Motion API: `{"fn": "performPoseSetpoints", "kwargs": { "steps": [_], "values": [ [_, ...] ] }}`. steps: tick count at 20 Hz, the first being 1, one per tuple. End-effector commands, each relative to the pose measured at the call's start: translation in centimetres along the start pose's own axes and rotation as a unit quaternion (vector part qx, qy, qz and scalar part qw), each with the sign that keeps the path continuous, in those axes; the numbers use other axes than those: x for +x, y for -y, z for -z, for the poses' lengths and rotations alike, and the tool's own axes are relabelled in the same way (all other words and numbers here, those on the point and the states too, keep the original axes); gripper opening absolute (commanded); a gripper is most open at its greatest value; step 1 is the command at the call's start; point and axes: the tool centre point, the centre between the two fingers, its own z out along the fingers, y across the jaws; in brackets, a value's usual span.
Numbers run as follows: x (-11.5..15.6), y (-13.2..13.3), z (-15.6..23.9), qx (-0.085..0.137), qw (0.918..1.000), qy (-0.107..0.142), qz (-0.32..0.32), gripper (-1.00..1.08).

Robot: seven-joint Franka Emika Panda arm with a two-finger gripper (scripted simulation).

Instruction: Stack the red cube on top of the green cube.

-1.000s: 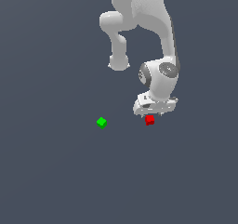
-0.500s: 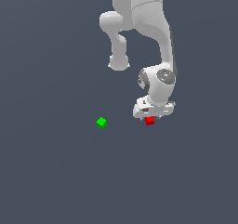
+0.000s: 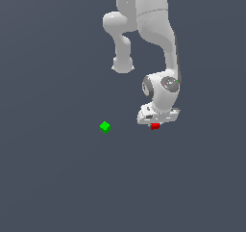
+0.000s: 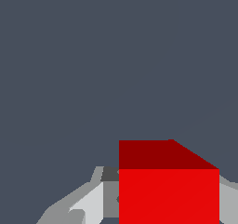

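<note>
The red cube (image 3: 154,126) rests on the grey floor, half hidden under my white gripper (image 3: 156,123), which is lowered right over it. In the wrist view the red cube (image 4: 168,195) fills the space between my two fingers (image 4: 90,204), and both fingers lie against its sides. The gripper looks shut on the red cube. The green cube (image 3: 105,126) sits alone on the floor, well toward the exterior view's left of the gripper, at about the same depth. It is out of the wrist view.
Only the plain dark grey floor (image 3: 57,178) surrounds the cubes. The white arm (image 3: 153,29) rises above the gripper toward the top of the exterior view.
The gripper has come down a little further onto the red cube. Neither cube has moved.
</note>
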Motion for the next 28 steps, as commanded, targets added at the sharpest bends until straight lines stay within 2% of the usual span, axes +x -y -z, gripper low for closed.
{"fn": "performPoseSetpoints", "kwargs": {
  "steps": [1,14,28],
  "values": [
    [0.0,0.0,0.0,0.0,1.0,0.0,0.0,-1.0],
    [0.0,0.0,1.1,0.0,1.0,0.0,0.0,-1.0],
    [-0.1,0.0,9.1,0.0,1.0,0.0,0.0,-1.0]
  ]
}}
